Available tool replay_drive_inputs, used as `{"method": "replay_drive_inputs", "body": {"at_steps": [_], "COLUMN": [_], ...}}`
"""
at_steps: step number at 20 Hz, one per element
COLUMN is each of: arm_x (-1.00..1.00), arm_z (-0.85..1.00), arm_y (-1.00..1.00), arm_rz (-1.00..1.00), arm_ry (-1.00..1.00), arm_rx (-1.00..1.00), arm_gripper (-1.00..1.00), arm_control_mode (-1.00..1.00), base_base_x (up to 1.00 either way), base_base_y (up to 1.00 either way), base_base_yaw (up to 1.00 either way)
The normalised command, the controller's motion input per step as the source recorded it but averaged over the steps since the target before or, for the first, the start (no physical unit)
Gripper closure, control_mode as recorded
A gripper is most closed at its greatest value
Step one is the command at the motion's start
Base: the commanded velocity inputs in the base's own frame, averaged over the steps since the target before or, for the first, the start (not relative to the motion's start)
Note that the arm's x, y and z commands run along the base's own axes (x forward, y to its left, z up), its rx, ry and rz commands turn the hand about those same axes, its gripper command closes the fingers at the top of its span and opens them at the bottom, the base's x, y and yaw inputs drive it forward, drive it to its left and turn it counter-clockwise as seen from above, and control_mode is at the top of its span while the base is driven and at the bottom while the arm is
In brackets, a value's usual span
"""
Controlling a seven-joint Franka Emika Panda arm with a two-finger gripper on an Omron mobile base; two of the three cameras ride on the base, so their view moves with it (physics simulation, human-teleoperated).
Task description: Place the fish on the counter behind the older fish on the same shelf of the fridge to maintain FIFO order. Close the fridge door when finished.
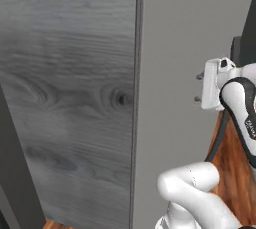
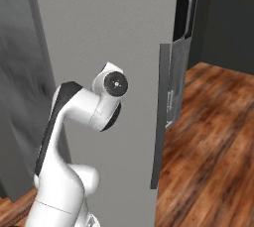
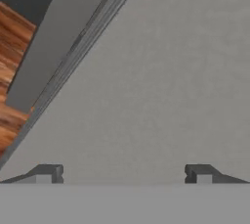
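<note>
In your left base view, the fridge door [image 1: 190,48] stands as a plain grey panel running top to bottom right of centre, with a dark grey wood-grain cabinet panel [image 1: 70,98] just to its left. Your white arm rises at the lower right, and its hand presses in toward the grey panel from the right edge; you cannot judge the claw from here, as the fingertips are hidden. Brown wooden floor [image 1: 232,158] shows behind the arm.

In your right base view, the same fridge door [image 2: 124,23] faces you, its long dark handle [image 2: 159,117] running vertically down its right edge. The arm climbs from the lower left and its wrist lies against the middle of the panel. To the right, wooden floor [image 2: 208,146] stretches back, with a dark oven-like unit [image 2: 183,13] behind the door's upper right edge.

In your hand view, the claw [image 3: 124,174] is spread wide with nothing between the two dark fingertips [image 3: 49,173], which sit very close to the flat grey face of the fridge door [image 3: 161,81]. The handle [image 3: 46,61] runs diagonally at upper left, with floor [image 3: 12,61] beyond it.
</note>
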Motion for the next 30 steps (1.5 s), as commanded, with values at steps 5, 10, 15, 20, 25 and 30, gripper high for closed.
{"method": "replay_drive_inputs", "body": {"at_steps": [5,10,15,20,25,30], "arm_x": [0.94,0.68,0.38,0.11,0.17,0.15], "arm_z": [-0.17,-0.09,-0.11,-0.20,-0.19,-0.19], "arm_y": [0.01,0.24,0.57,0.83,0.91,0.88], "arm_rz": [0.31,0.13,0.07,0.09,0.10,0.11], "arm_ry": [-0.08,-0.01,-0.03,-0.06,-0.05,-0.04], "arm_rx": [0.12,0.05,0.01,0.00,0.00,0.00], "arm_gripper": [-1.00,-1.00,-1.00,-1.00,-1.00,-1.00], "arm_control_mode": [-1.00,-1.00,-1.00,-1.00,-1.00,-1.00], "base_base_x": [0.00,0.00,0.00,0.00,0.00,0.00], "base_base_y": [0.00,0.00,0.00,0.00,0.00,0.00], "base_base_yaw": [0.00,0.00,0.00,0.00,0.00,0.00]}}
